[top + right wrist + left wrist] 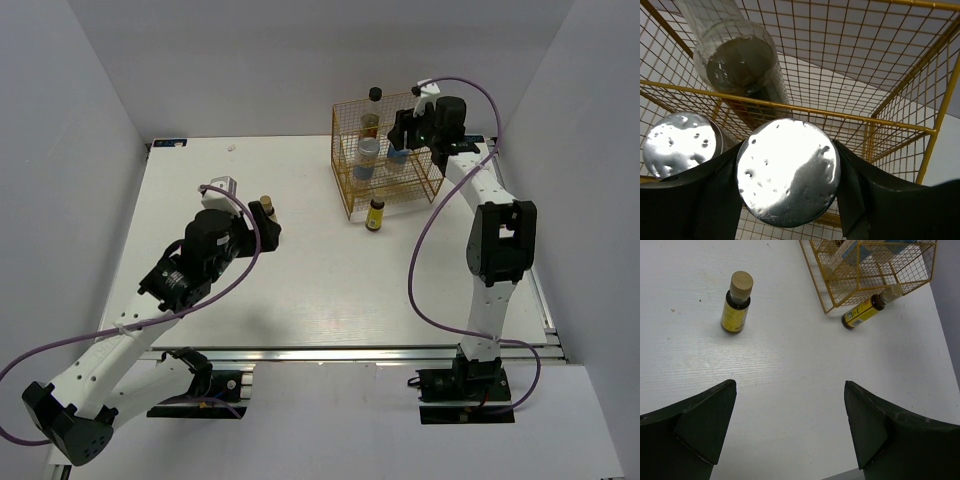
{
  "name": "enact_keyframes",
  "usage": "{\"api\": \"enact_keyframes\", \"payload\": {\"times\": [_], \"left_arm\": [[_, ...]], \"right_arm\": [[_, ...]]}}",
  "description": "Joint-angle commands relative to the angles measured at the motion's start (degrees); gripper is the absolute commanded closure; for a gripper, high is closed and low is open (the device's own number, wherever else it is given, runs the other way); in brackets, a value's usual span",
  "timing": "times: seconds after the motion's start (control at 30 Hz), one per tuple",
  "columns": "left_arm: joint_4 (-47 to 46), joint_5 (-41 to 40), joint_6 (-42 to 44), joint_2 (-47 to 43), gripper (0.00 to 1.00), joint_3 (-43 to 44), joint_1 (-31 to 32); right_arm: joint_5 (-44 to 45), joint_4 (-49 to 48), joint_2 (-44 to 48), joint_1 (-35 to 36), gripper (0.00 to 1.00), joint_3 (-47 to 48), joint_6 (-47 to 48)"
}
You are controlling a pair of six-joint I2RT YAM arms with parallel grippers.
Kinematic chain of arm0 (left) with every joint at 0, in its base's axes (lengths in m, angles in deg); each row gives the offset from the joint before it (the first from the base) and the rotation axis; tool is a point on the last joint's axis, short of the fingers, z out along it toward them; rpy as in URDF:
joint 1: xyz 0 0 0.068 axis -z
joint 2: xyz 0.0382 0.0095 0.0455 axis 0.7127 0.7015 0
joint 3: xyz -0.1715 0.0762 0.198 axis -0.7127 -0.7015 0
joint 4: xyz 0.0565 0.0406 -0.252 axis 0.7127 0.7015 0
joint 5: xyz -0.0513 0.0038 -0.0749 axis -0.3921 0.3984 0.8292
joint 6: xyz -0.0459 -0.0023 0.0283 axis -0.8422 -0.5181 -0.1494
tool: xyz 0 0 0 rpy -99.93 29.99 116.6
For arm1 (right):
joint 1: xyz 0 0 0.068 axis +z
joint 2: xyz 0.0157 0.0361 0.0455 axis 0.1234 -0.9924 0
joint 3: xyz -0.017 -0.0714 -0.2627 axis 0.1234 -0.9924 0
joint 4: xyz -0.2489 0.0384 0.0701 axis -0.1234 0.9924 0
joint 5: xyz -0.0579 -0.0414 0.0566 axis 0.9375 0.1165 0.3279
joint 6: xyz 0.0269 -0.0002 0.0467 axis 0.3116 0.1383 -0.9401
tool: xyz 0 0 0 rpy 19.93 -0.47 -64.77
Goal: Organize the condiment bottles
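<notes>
The silver-lidded jar (787, 172) is inside the rack (350, 190), in its right half, clamped between the fingers of the right gripper (405, 138). Its lid faces the wrist camera squarely, so I judge the gripper has it from the side, near the top, with the jar's long axis across the fingers. That leaves lowering and letting go as the move to come. A second jar (682, 145) sits just beside it toward the rack's left half, and the tall dark bottle (372, 115) stands at the rack's back. The right arm reaches up and forward, elbow raised, wrist bent in over the rack from its right.

Outside the rack two yellow bottles wait. One (867, 310) is just in front of the rack's front edge; the other (736, 305) stands upright on the table (300, 290), well left of the rack. The left gripper (790, 385) is spread wide and empty — that second bottle lies ahead of it and to its left, nearer this arm, which stretches low and diagonal.
</notes>
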Motion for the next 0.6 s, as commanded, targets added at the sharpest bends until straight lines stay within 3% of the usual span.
{"api": "enact_keyframes", "payload": {"times": [0.0,0.07,0.23,0.47,0.57], "left_arm": [[-1.22,0.74,-0.48,-0.03,0.02,-0.21,-0.13],[-1.22,0.74,-0.4,0.15,0.02,-0.21,-0.13],[-1.84,1.0,-0.48,0.5,0.02,-0.56,-0.13],[-2.37,1.27,-0.83,0.76,0.02,-0.91,-0.13],[-2.45,1.27,-0.83,1.03,0.02,-0.91,-0.13]], "right_arm": [[0.81,-5.49,0.62,-0.25,0.45,-0.13,2.12],[0.81,-5.49,0.44,-0.17,0.37,-0.22,2.64],[0.45,-5.22,0.26,-0.08,0.33,-0.48,3.26],[0.1,-4.17,0.88,-0.08,0.17,-0.31,3.7],[-0.07,-3.82,1.49,-0.08,0.16,-0.22,3.7]]}}
